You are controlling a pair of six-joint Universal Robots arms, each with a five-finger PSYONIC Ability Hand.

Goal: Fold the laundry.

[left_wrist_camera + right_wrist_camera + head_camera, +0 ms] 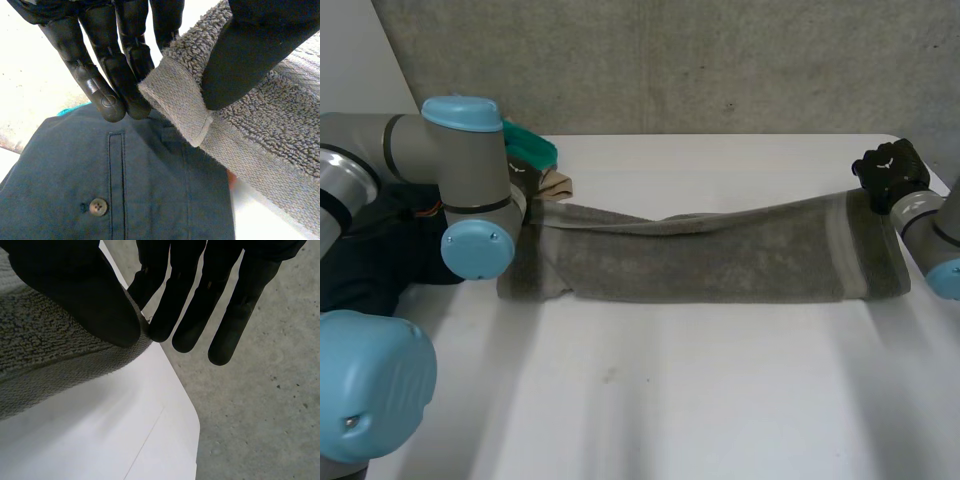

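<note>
Two hands hold one grey towel, which lies stretched along the white bench; its long axis runs side to side across the robot's front, with one short end toward each arm. At the towel's left end the left hand is clamped on a hemmed corner; the thumb presses the terry cloth against the nearly straight fingers, and the corner stands up between them. At the towel's right end the right hand pinches the edge; its thumb lies on top of the cloth, its fingers are straight and slightly spread, and the nearest one backs the towel's edge. The towel's far long edge sags in the middle between the two hands; its near part rests flat on the bench. Just beneath the towel's left corner lies a dark blue shirt with a button and a placket; a green cloth sits just beyond that same end of the towel.
</note>
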